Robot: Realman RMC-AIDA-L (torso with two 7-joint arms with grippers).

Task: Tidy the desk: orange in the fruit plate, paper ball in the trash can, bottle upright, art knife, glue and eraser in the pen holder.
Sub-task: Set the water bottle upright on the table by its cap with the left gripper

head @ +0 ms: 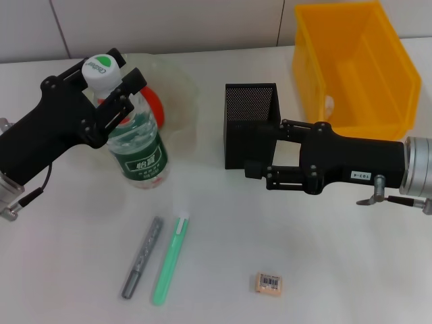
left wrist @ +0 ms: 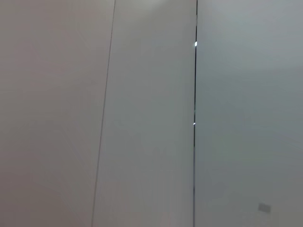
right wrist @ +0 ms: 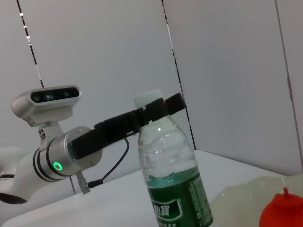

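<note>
We find the bottle point(head: 137, 145) upright beside the fruit plate point(head: 177, 101), which holds the orange point(head: 152, 101). The pen holder point(head: 250, 125) stands mid-desk; the yellow trash can point(head: 354, 64) sits behind it to the right. The eraser point(head: 268, 283) lies flat nearest us. We see a green art knife lying beside a grey glue stick.

only a pale grey panelled wall point(left wrist: 142, 118) crossed by a dark vertical seam point(left wrist: 195, 142).

orange point(head: 152, 101) mostly hidden behind bottle point(head: 137, 150)
</note>
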